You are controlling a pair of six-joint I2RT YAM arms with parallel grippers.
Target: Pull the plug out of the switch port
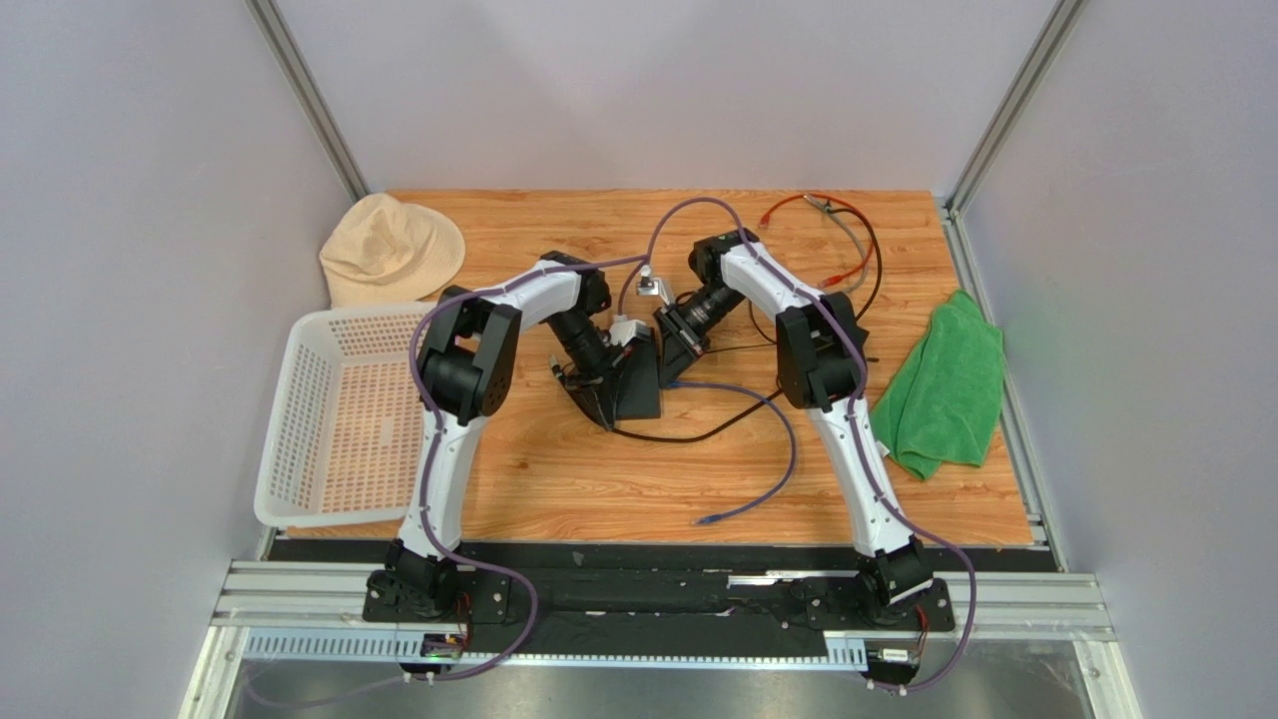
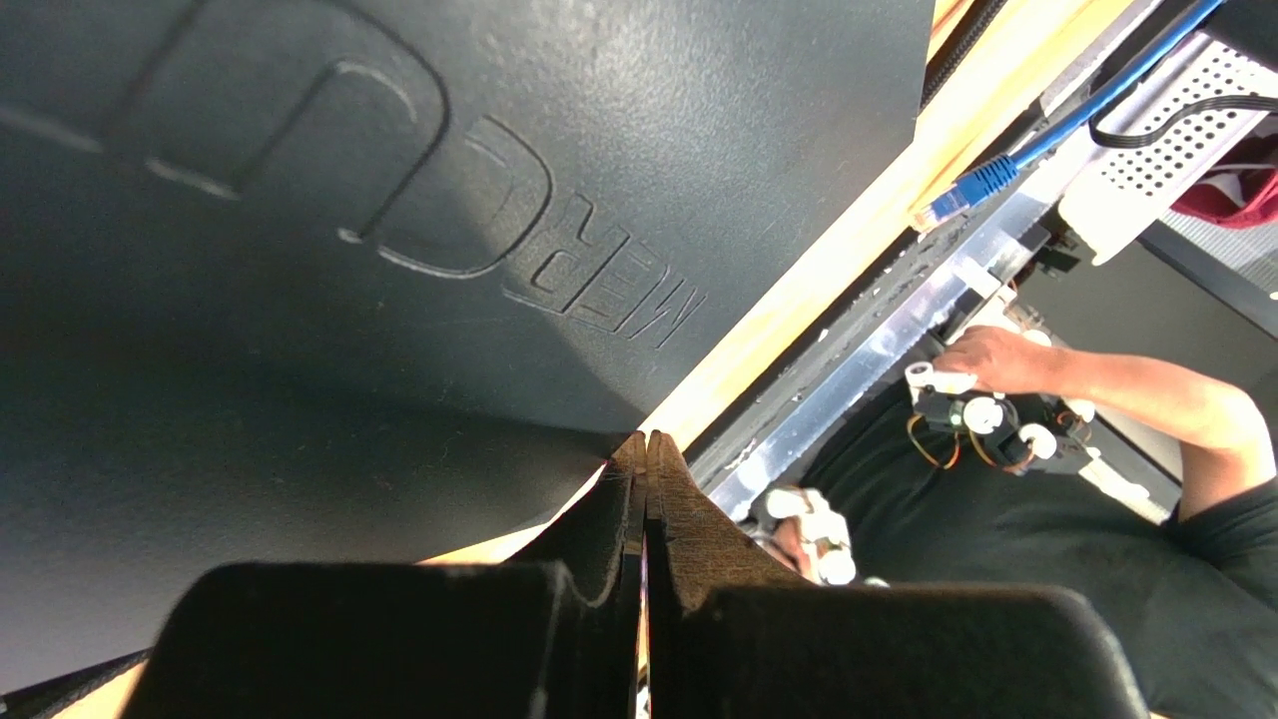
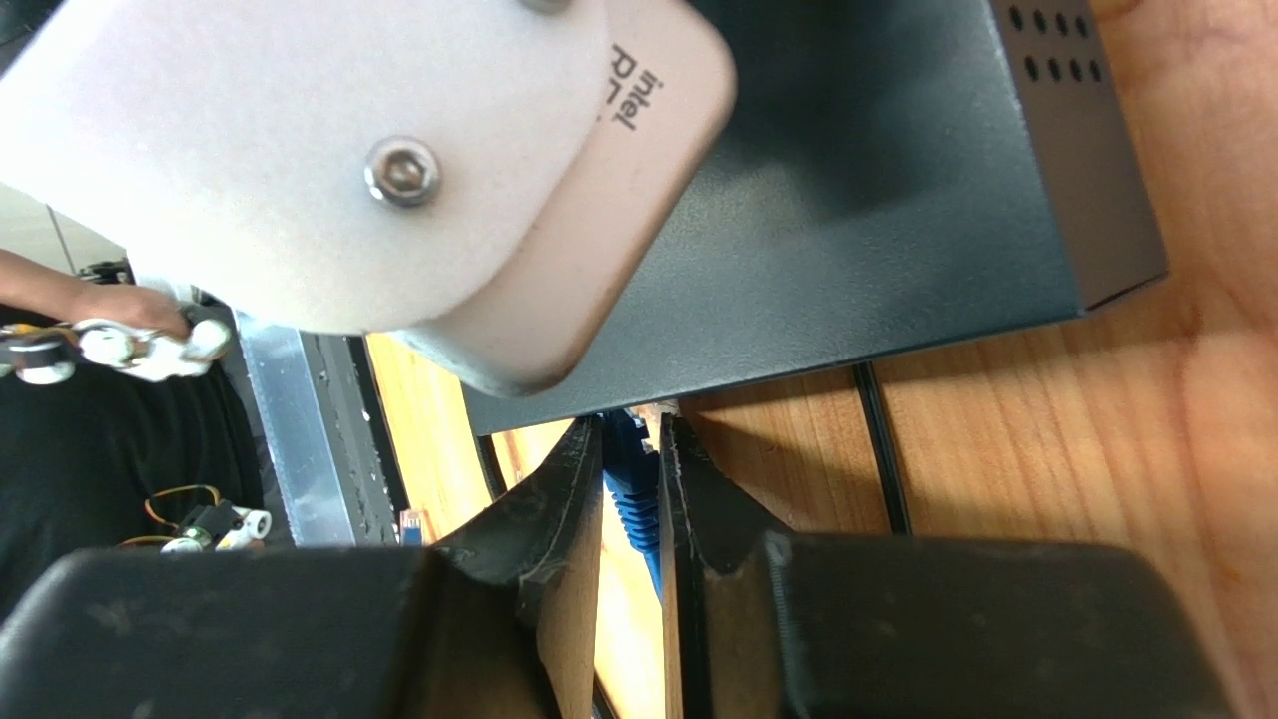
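The flat black switch box lies mid-table. In the left wrist view its embossed top fills the left and upper part of the frame, and my left gripper is shut, with its tips at the box's near edge. In the top view this gripper rests on the box. My right gripper is shut on the blue plug, whose tip meets the narrow edge of the box. The port itself is hidden. The blue-purple cable loops toward the near edge, and its free end lies loose.
A white basket stands at the left and a beige hat behind it. A green cloth lies at the right. Red and black wires lie at the back right. A black cable runs from the box.
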